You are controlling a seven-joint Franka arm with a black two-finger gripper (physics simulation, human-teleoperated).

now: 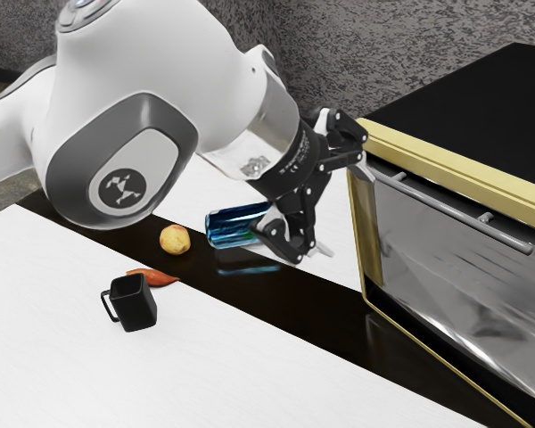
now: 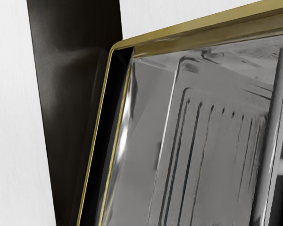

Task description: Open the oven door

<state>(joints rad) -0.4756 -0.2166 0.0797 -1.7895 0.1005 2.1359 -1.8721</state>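
- Your black two-finger gripper (image 1: 346,212) is released, fingers spread wide, near one end of the grey metal bar handle (image 1: 446,208).
- Your target, the shiny grey oven door (image 1: 455,259), stands nearly upright at the front of the gold-edged, black-topped oven (image 1: 481,116).
- Toward the exterior view's left, you have a square black mug (image 1: 135,301) and a round yellowish fruit (image 1: 175,239).

the glossy grey oven door (image 1: 446,276), bar handle (image 1: 446,207) up top, stands upright. it looks shut in its gold frame (image 1: 366,241).
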